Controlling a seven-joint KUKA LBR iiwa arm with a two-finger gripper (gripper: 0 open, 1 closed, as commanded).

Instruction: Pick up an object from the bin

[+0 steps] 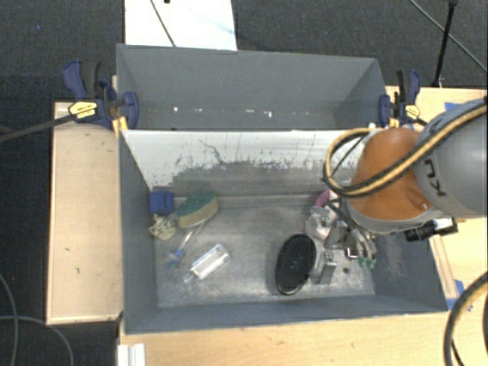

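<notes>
Gripper [332, 259] low in bin. Black glossy oval object [293, 264] lies flat just beside it, bin-centre side. Open or closed: can't tell. Nothing lifted; you still have grasp and lift left.

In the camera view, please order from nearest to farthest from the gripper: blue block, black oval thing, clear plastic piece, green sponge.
1. Black oval thing, right beside the gripper.
2. Clear plastic piece, near the front.
3. Green sponge, toward the back.
4. Blue block, just beyond the sponge, leftmost in view.
</notes>
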